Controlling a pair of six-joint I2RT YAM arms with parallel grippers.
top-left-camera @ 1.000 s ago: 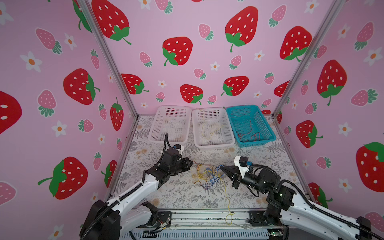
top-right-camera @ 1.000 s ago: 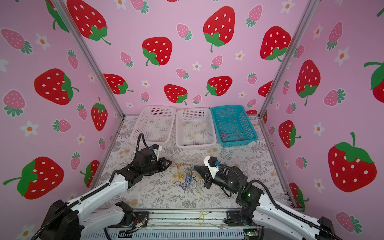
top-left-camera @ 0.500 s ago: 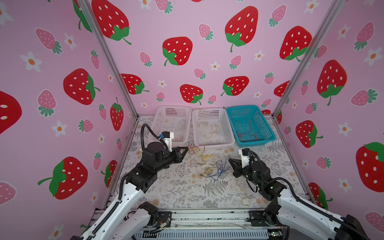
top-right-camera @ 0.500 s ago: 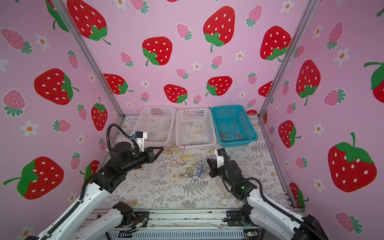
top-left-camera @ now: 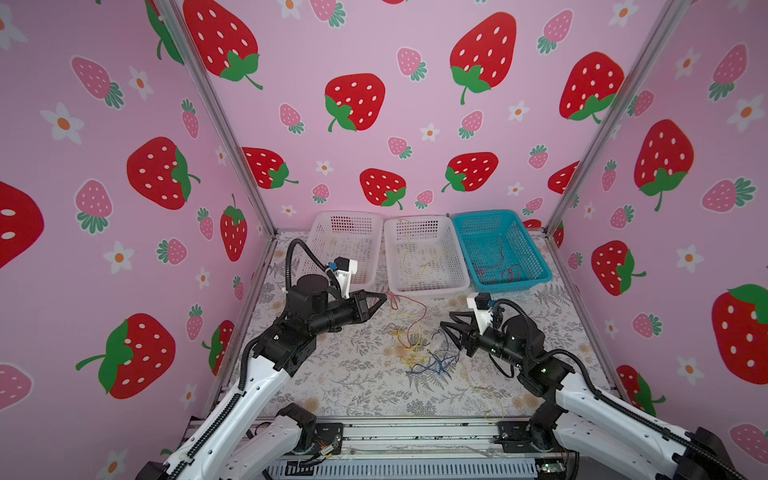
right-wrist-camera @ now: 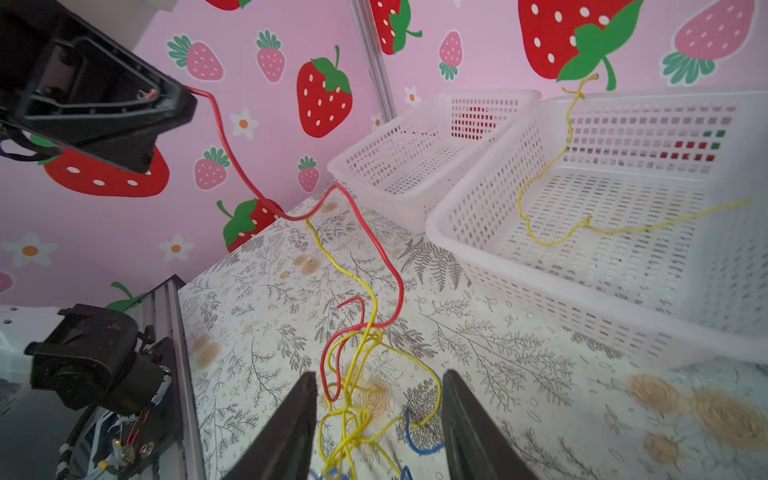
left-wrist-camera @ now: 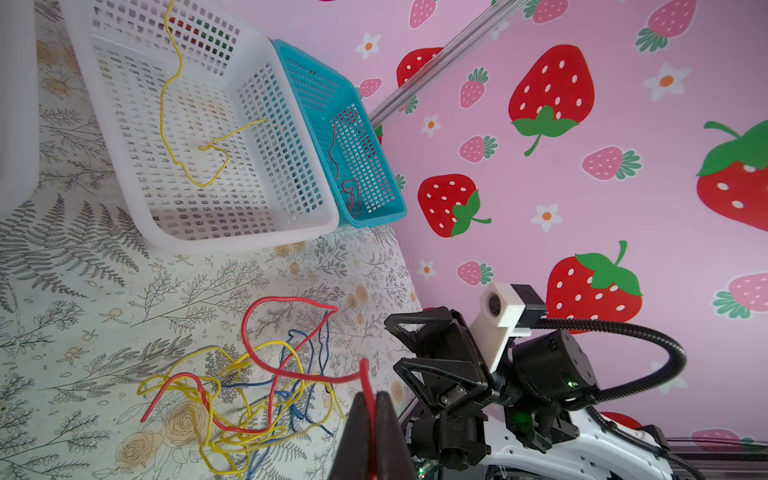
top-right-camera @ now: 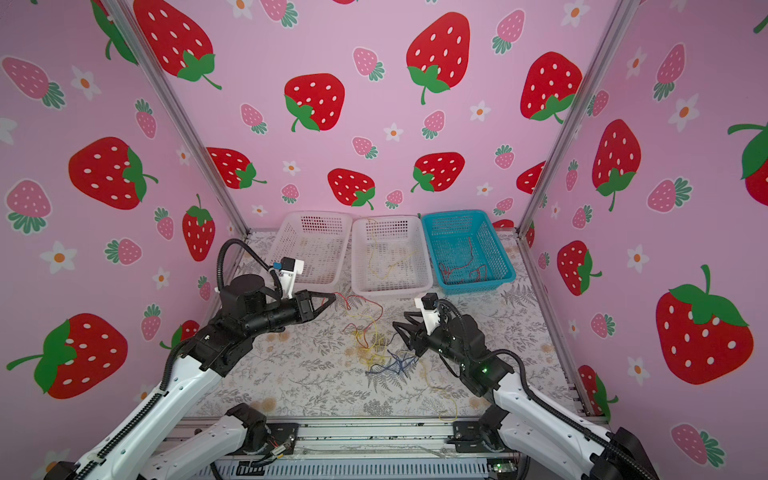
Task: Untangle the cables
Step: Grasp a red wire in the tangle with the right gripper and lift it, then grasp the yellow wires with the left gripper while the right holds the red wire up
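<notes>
The cables (top-left-camera: 419, 353) (top-right-camera: 374, 353) lie as a tangle of thin yellow, red and dark blue strands mid-table. My left gripper (top-left-camera: 384, 296) (top-right-camera: 334, 296) (left-wrist-camera: 372, 399) is shut on one end of a red cable (right-wrist-camera: 232, 158) (left-wrist-camera: 291, 374), held above the table left of the tangle. That cable sags down into the knot. My right gripper (top-left-camera: 446, 319) (top-right-camera: 400, 320) (right-wrist-camera: 379, 374) stands open just right of the tangle. In the right wrist view yellow, red and blue strands (right-wrist-camera: 357, 374) lie between its spread fingers, unpinched.
Three baskets line the back wall: a white basket (top-left-camera: 349, 214), a white basket (top-left-camera: 424, 287) holding a yellow cable (top-left-camera: 409, 257), and a blue basket (top-left-camera: 517, 283) holding red cables (top-left-camera: 498, 270). A loose yellow strand (top-left-camera: 490, 395) trails toward the front rail.
Both arms drew back from the front, stretching the tangle. The right gripper, shut until half a second ago, has opened; the left stays shut on the red cable.
</notes>
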